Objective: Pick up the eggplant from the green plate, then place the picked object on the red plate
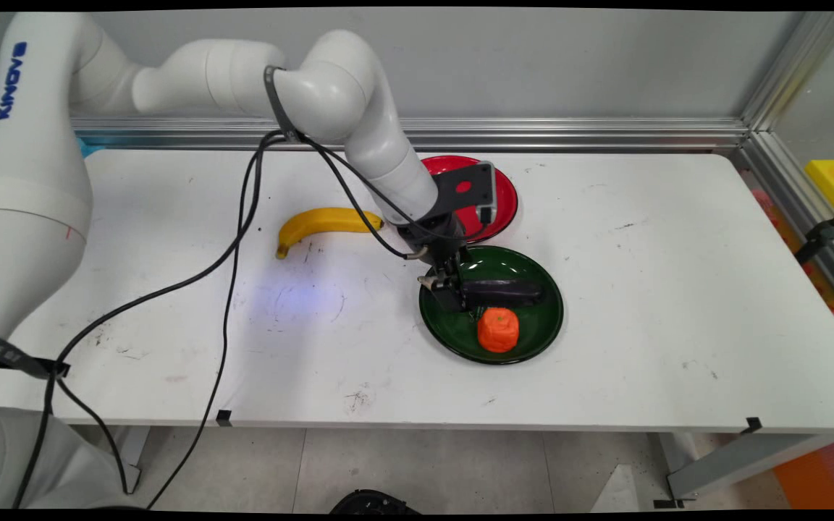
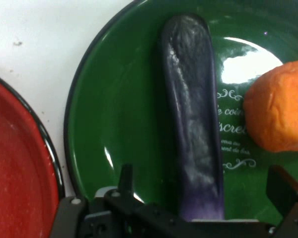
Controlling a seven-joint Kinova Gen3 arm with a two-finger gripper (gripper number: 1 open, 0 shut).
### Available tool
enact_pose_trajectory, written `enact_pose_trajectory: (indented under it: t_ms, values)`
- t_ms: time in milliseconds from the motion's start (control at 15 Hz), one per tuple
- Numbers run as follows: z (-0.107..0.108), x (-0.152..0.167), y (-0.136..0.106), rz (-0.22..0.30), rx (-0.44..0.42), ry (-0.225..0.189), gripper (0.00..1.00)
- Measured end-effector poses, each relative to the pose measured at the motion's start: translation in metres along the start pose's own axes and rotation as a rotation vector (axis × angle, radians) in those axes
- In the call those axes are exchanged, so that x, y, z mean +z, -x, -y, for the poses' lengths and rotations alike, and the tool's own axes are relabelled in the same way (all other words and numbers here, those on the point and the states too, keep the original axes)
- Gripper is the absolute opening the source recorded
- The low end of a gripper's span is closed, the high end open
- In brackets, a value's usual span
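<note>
1. The black 2-finger gripper (image 1: 453, 295) is down at the 9 o'clock side of the round dark green enamel plate (image 1: 540, 333), at the near end of a long dark purple toy eggplant (image 1: 502, 292).
2. In the hand view the eggplant (image 2: 193, 114) runs up from between the fingers (image 2: 125, 179); they stand well apart on either side of it, and I cannot tell whether they touch it.
3. It lies flat on the green plate (image 2: 114, 114), just beside an orange lumpy toy fruit (image 1: 498, 329) at 5 o'clock.
4. It looks light, smooth and likely slippery; a grip across its narrow width seems safest.
5. A red round plate (image 1: 507, 195) sits at 12 o'clock, and a yellow banana (image 1: 323, 224) lies at 10 o'clock on the white table (image 1: 641, 289).
</note>
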Motion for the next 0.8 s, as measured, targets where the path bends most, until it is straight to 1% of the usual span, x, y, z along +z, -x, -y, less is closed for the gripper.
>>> enact_pose_trajectory:
  t_ms: [200, 267, 533, 800]
  values:
    - [0.0, 0.008, 0.001, -0.007, 0.001, 0.002, 1.0]
    - [0.0, 0.011, 0.001, -0.009, 0.001, 0.003, 0.0]
    - [0.001, 0.019, 0.0, -0.018, 0.0, 0.006, 0.0]
    - [0.007, 0.015, -0.009, -0.031, -0.003, 0.002, 0.0]
